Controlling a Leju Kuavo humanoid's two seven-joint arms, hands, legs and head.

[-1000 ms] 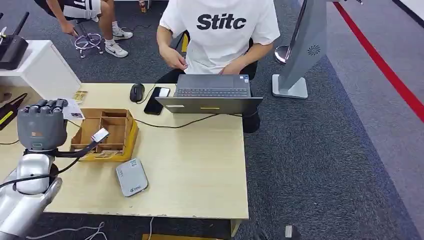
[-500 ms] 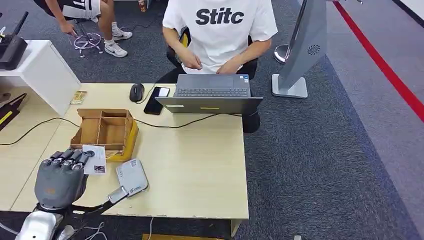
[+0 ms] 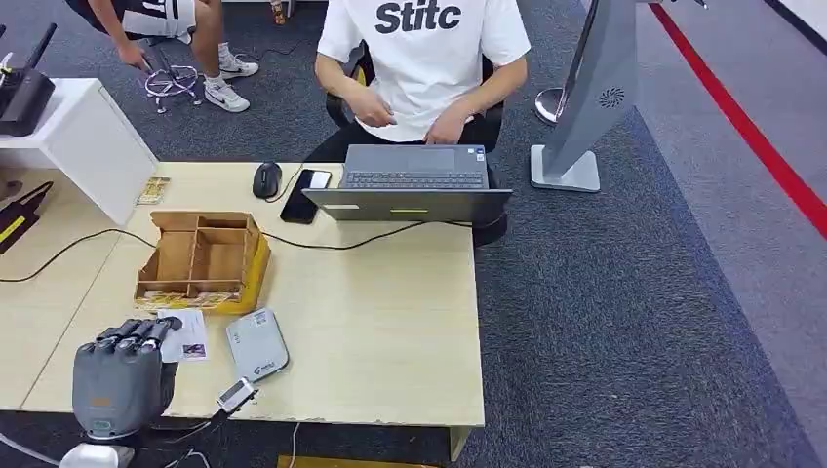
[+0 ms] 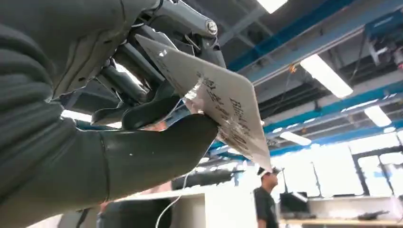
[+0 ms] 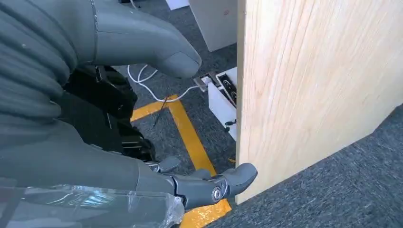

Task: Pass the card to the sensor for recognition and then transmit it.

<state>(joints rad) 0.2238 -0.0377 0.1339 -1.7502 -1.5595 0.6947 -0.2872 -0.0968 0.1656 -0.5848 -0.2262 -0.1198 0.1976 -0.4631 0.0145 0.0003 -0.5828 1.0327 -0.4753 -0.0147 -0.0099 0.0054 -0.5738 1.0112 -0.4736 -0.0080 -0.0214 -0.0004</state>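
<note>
Holding the card [image 3: 184, 334] pinched between thumb and fingers [image 4: 157, 107], the left hand [image 3: 124, 375] sits at the near edge of the tabletop [image 3: 390, 322], just beside the grey sensor [image 3: 257, 344] and on its side away from the laptop [image 3: 414, 180]. The card lies beside the sensor, not over it — recognition has probably not yet been made.

Risks, as judged from this pose: the pinch takes only one end of the card, so the free end may droop or the card may twist out of the fingers on a quick sweep; a pass too far off the sensor may fail to register; the cable and small white unit [image 3: 236, 394] hanging by the hand, just at the sensor's near corner, could snag it or nudge it off the edge.

The right hand [image 5: 142, 156] hangs beside the table's wooden side panel [image 5: 313, 80], its fingers loosely apart and holding nothing.

Count: one card in the hand, one sensor, one compartmented cardboard box [image 3: 200, 258] just beyond the sensor, one laptop, one mouse [image 3: 266, 179], one phone [image 3: 306, 194] — and one seated person [image 3: 424, 58] behind the laptop.
</note>
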